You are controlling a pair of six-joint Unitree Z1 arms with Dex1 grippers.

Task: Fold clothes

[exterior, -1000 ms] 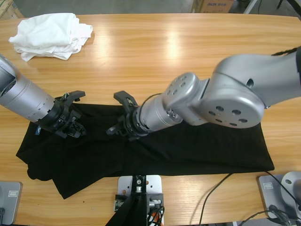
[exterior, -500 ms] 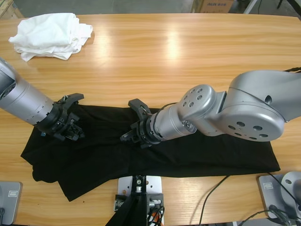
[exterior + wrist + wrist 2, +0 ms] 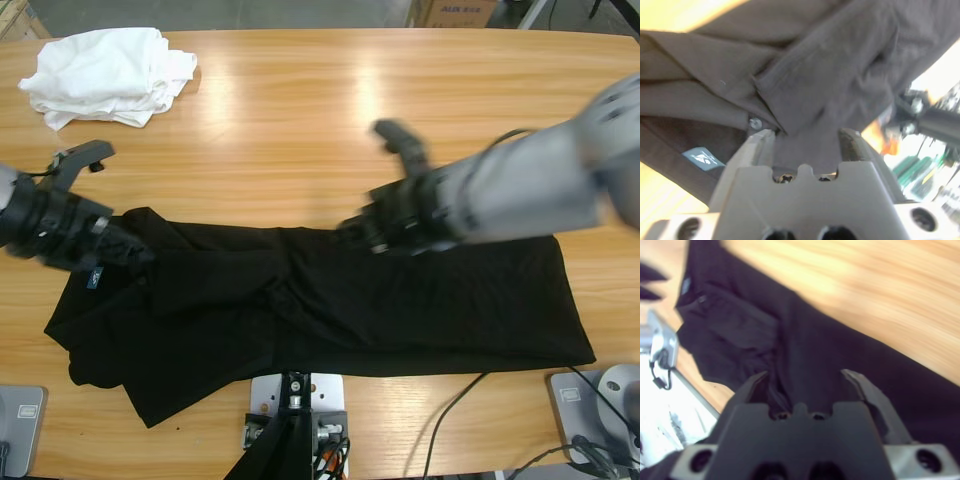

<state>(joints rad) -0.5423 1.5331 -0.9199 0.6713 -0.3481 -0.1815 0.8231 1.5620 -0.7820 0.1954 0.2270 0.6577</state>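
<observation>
The black polo shirt sprawls along the table's near edge. Left end effector pinches its collar fabric; right end effector hangs open. Pull evenly, avoiding bunching.

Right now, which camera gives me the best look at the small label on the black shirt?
The left wrist view: the label sits close by the left hand, large against the black shirt. The high view shows it only as a speck. The right wrist view shows at most a faint blur.
</observation>
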